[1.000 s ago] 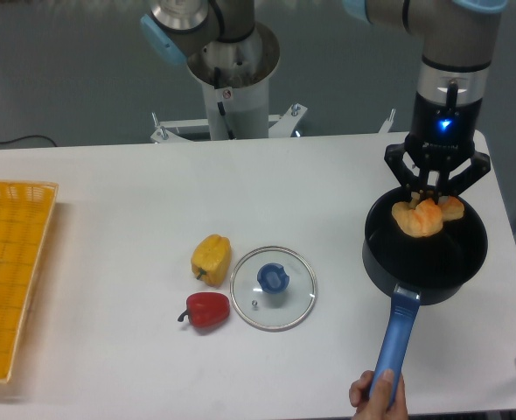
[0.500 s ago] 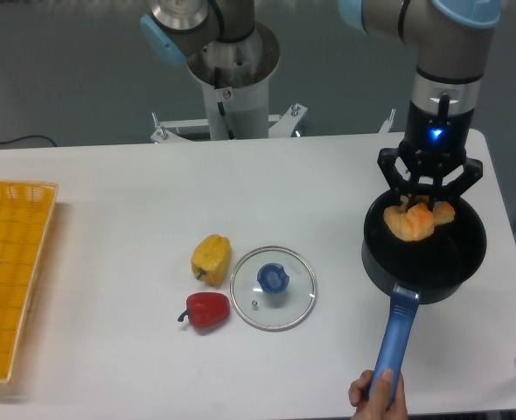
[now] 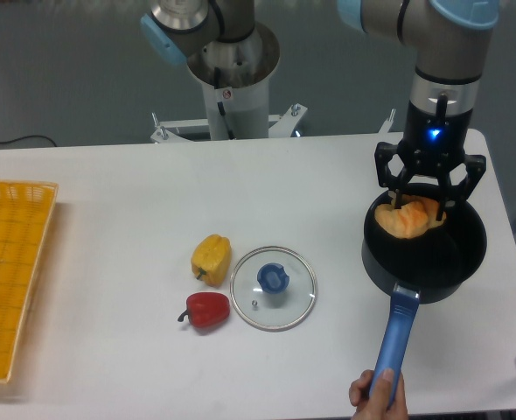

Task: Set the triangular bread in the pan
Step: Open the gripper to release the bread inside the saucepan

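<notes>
The triangular bread (image 3: 404,221), golden-orange and glossy, lies inside the pan (image 3: 415,273), a deep black saucepan at the table's right side. My gripper (image 3: 421,201) hangs at a tilt just over the pan's far rim. It is open, with its fingers spread to either side of the bread's upper part. The fingertips sit close to the bread and do not clamp it. The pan's long blue handle (image 3: 394,337) points toward the front edge.
A human hand (image 3: 378,395) holds the end of the blue handle. A glass lid with a blue knob (image 3: 274,287), a yellow bell pepper (image 3: 211,259) and a red pepper (image 3: 207,310) lie mid-table. A yellow basket (image 3: 9,271) sits at the left edge.
The gripper has lowered a little and its fingers have spread. The bread has settled slightly left inside the pan.
</notes>
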Motion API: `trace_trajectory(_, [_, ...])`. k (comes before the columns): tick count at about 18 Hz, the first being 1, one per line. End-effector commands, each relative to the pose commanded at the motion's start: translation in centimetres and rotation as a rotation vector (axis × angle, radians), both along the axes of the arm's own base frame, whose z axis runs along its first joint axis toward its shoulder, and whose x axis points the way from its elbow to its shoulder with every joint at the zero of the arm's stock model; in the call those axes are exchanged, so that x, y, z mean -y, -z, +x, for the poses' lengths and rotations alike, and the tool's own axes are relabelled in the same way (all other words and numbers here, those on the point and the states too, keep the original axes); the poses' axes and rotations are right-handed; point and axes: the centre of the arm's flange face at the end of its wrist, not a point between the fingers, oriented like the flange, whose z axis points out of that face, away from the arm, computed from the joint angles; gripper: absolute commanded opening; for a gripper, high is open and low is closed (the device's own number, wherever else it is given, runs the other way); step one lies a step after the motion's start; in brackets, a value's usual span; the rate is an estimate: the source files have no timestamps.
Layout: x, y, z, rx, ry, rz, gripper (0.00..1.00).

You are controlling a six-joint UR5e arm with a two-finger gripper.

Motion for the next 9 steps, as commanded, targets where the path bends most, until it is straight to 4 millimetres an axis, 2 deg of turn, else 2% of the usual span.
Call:
trace_trajectory(1, [0.1, -0.1, 0.0, -0.003, 0.000, 0.001, 0.84])
trace_trajectory(3, [0.2, -0.2, 0.0, -0.006, -0.003, 0.002, 0.92])
trace_trajectory(7, [0.9, -0.6, -0.3, -0.004, -0.026, 0.012, 0.94])
trace_trajectory(9, [1.1, -1.7, 0.3, -0.012, -0.044, 0.023, 0.94])
